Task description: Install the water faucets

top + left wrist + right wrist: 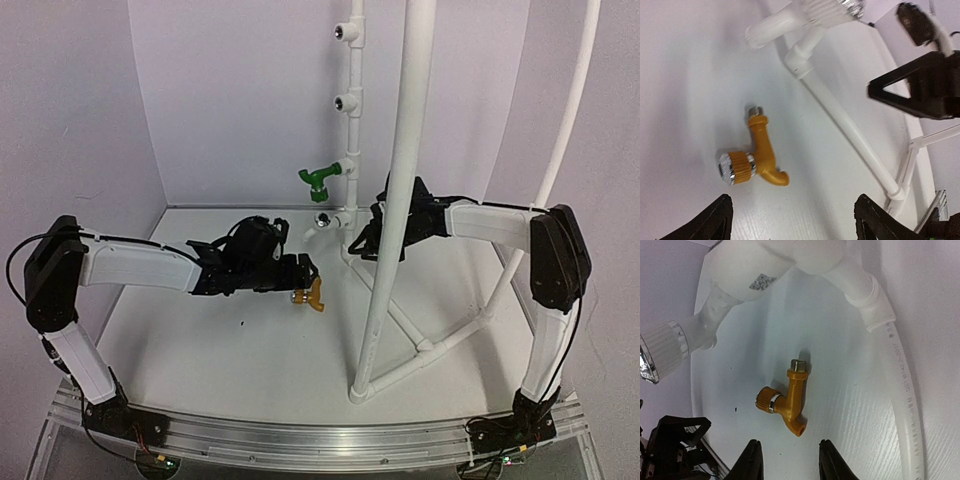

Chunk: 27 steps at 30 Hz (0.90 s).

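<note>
Grippers: we found left gripper [792,212] wide open, right gripper [790,460] partly open, both empty; yellow faucet [760,155] lay beside pipe stand [352,130], green faucet [318,181] mounted on it.

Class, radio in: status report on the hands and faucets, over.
Left hand open, right hand open, both empty. Gold faucet lying loose on table. Green faucet mounted on white pipe. Nothing covering the gold one.

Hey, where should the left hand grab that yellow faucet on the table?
Pinch the straight stem between the threaded end and the knob, coming straight down from above. The yellow faucet lies flat on the table, knob and spout sticking out sideways at one end, so the stem is the narrow, clear part.
</note>
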Tool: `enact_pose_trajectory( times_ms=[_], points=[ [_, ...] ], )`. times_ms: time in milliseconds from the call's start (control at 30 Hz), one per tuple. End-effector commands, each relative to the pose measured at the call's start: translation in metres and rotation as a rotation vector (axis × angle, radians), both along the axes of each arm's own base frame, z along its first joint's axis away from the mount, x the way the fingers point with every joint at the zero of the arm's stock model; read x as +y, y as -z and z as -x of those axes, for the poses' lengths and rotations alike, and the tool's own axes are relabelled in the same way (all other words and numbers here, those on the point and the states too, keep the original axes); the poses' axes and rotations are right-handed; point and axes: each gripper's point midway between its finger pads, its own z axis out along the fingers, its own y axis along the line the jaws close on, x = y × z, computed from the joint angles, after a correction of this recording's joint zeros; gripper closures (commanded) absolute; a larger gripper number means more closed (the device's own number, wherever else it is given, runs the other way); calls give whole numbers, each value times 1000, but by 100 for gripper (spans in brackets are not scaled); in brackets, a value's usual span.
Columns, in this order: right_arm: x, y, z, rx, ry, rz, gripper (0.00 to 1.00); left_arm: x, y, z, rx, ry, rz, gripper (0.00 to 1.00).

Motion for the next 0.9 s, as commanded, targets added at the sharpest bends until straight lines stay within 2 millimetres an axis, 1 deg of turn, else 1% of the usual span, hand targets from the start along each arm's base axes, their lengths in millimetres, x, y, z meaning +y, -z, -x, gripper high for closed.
enact_pose_trajectory(
  times_ms=[0,33,67,100,167,200,233,267,300,400,433,500,567,600,733,867],
  points=[
    [-7,-33,-1,-334,-242,116,45,7,14,-5,69,-72,-70,16],
    [-6,-33,-1,-365,-283,129,41,4,14,-7,69,-67,-66,16],
    [-8,-32,-5,-386,-283,153,40,2,13,-11,68,-69,-76,16],
    [-11,-32,-9,-400,-285,166,40,-1,17,-13,73,-62,-101,16],
    [-18,-35,-15,-419,-277,182,38,-11,15,-21,62,-37,-140,16],
    [-21,-38,-17,-424,-273,180,36,-15,17,-25,59,-23,-168,17],
    [-25,-40,-18,-431,-270,179,30,-18,22,-29,63,-12,-201,17],
    [-30,-45,-20,-442,-262,180,26,-20,21,-32,59,-6,-220,18],
    [-35,-50,-22,-453,-249,186,23,-21,24,-35,60,-4,-239,19],
    [-53,-49,-37,-436,-129,233,4,-24,24,-47,40,-10,-260,21],
    [-59,-47,-42,-412,-99,221,2,-24,24,-51,42,-10,-259,22],
    [-69,-43,-46,-349,-100,127,2,-25,26,-57,46,-5,-262,23],
    [-74,-41,-48,-282,-122,9,2,-30,29,-60,39,20,-272,24],
    [-76,-41,-48,-270,-133,-23,2,-32,31,-60,41,30,-276,25],
    [-79,-49,-49,-319,-164,-11,2,-41,50,-59,65,82,-294,31],
    [-78,-50,-49,-327,-169,-9,2,-45,65,-59,77,105,-307,32]
  ],
)
